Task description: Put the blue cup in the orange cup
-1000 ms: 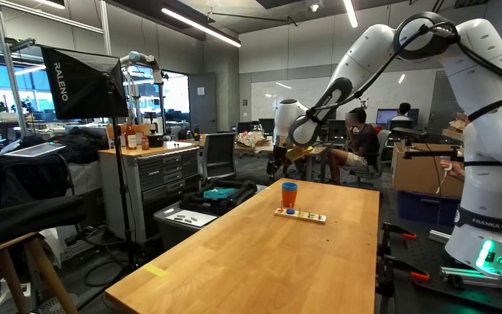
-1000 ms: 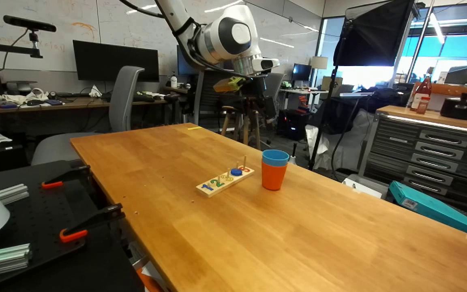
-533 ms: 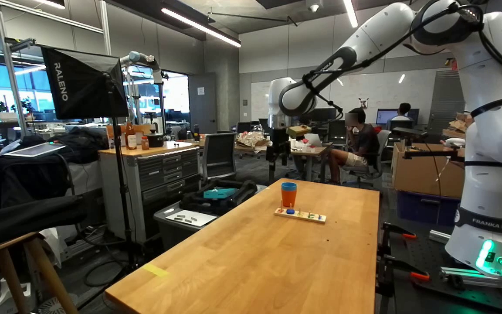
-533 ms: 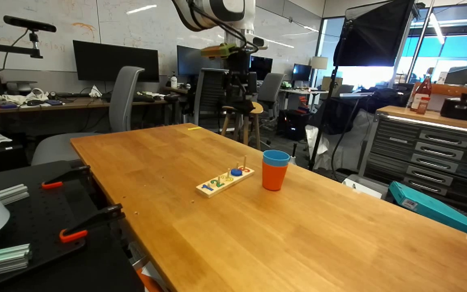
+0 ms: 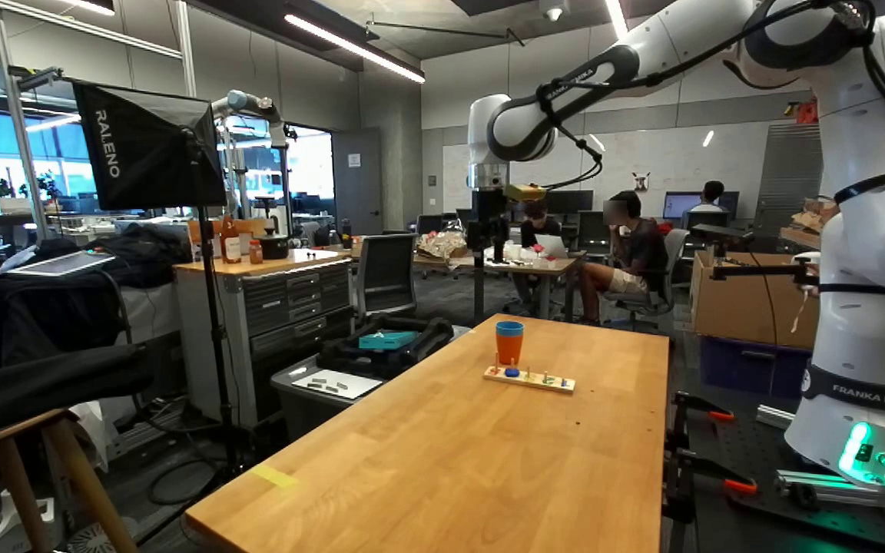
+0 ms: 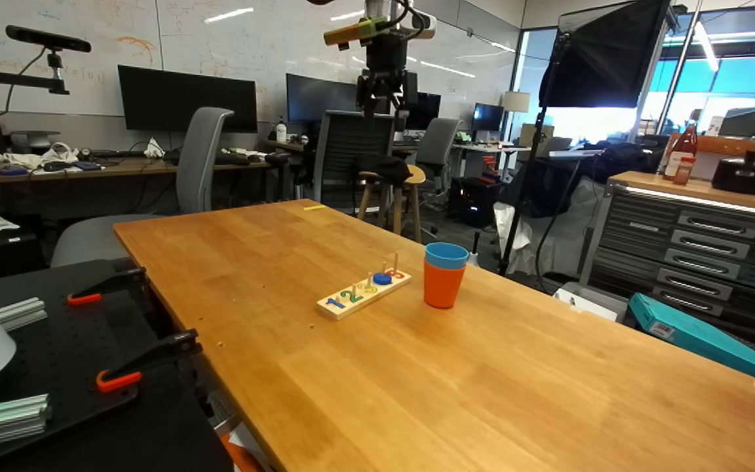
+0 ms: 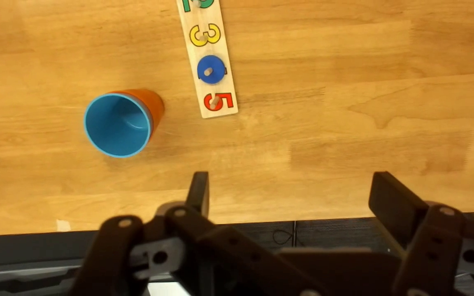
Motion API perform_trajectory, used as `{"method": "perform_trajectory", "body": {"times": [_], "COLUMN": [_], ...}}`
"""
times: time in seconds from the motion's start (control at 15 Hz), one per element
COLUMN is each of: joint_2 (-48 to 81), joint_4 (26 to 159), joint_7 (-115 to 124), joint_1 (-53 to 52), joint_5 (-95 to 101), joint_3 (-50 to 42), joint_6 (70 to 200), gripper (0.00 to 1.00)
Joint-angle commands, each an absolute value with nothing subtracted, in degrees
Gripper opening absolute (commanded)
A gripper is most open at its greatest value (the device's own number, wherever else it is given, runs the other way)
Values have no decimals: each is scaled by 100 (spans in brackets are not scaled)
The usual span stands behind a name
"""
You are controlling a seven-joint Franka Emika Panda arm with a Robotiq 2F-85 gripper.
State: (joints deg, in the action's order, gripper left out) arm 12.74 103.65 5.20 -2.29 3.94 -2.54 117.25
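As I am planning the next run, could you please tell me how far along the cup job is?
Looks done: the blue cup sits inside the orange cup and shows above it in both exterior views. In hand: nothing; the gripper is open and apart from both. Left: probably nothing of the placing, as the nested pair stands upright on the table.
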Motion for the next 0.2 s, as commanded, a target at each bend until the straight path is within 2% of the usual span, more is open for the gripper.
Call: {"method": "perform_trajectory", "body": {"times": [0.0, 0.13], "joint_2": [1274, 1275], "joint_4": [10343, 10344], "joint_7": [517, 507], "joint_1": [-167, -167], "joint_5": [409, 409], "joint_3": [-187, -187], "joint_6": [11693, 11682], "gripper": [100, 100]}}
